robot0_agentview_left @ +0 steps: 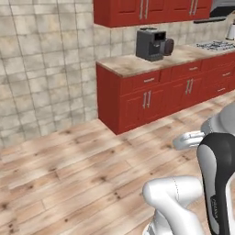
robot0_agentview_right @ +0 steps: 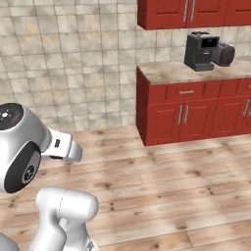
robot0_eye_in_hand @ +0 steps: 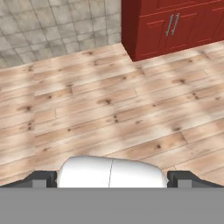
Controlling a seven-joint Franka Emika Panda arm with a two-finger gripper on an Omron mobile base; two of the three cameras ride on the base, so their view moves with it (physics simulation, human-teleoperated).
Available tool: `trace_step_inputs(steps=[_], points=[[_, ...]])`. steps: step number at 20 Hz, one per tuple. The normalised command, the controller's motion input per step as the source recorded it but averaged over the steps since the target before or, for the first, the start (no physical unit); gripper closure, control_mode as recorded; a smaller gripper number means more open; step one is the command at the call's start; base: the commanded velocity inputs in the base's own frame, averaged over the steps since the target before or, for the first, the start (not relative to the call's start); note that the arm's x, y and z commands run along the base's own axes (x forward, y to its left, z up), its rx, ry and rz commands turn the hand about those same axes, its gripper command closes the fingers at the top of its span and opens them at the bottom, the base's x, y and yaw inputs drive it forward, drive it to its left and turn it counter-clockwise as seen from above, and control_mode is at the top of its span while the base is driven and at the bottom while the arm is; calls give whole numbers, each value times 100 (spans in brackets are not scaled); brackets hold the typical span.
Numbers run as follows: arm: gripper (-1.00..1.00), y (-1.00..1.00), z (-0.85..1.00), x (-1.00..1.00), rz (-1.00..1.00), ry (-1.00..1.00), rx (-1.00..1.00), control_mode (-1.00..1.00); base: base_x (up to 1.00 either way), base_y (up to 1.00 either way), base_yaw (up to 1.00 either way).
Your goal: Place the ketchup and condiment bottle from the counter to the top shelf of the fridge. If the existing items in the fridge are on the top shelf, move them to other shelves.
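My gripper (robot0_eye_in_hand: 112, 178) is open, its two dark fingertips (robot0_eye_in_hand: 41, 178) far apart with nothing between them, and it looks down at bare wooden floor. The counter (robot0_agentview_left: 137, 65) (robot0_agentview_right: 181, 73) is a beige marbled worktop on red cabinets, well ahead and to the right; its red corner (robot0_eye_in_hand: 131, 39) is in the hand view too. On the stretch of worktop in view I see no bottle. The ketchup, the condiment bottle, the fridge with its top shelf and the existing items are out of view.
A dark coffee machine (robot0_agentview_left: 153, 44) (robot0_agentview_right: 206, 51) stands on the counter's near end. A stove top (robot0_agentview_left: 215, 45) lies further right. Red wall cabinets (robot0_agentview_left: 147, 11) hang above. A tiled wall (robot0_agentview_left: 46, 69) closes the left. Wooden floor (robot0_agentview_left: 82, 170) spreads between me and the cabinets.
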Motion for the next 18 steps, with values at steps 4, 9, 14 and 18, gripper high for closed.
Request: trace_step_inputs(steps=[4,9,14,18], points=[[-100,0,0,0,0,0,0,100,66,-7,-56],[-100,0,0,0,0,0,0,100,56,-9,-60],[-100,0,0,0,0,0,0,100,52,-13,-61],[-100,0,0,0,0,0,0,100,50,-15,-62]])
